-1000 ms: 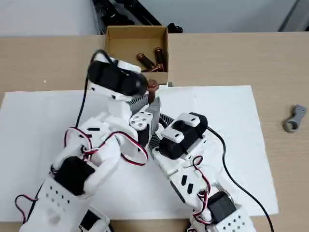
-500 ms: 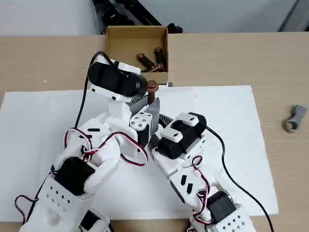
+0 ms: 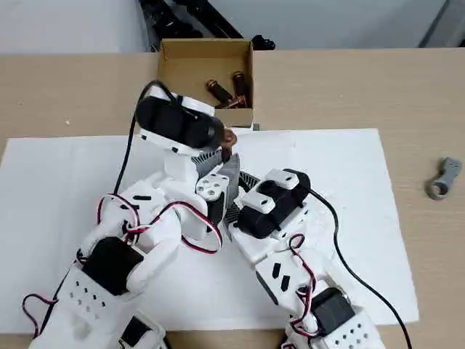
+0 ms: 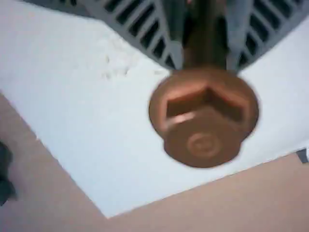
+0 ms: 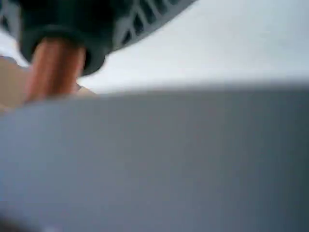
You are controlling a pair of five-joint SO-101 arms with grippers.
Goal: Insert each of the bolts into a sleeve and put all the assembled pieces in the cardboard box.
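Note:
In the left wrist view a copper bolt [image 4: 203, 116] points its hex head at the camera, and my left gripper [image 4: 203, 38] is shut on its shaft between ribbed grey fingers [image 4: 241, 24]. From above, the bolt head [image 3: 229, 137] peeks out beside the left wrist housing, just short of the front wall of the cardboard box [image 3: 168, 73]. Copper assembled pieces [image 3: 227, 91] lie inside the box. My right gripper [image 3: 237, 192] sits close to the right of the left one. In the right wrist view a copper shaft [image 5: 54, 70] comes out of a dark part, and a blurred grey finger [image 5: 154, 159] hides the rest.
A white sheet [image 3: 349, 189] covers the table under both arms. A small grey tool [image 3: 442, 178] lies on the bare wood at the far right. Dark equipment [image 3: 182, 18] stands behind the box.
The left wrist has shifted slightly, and its housing now covers part of the bolt head. The right arm has hardly moved.

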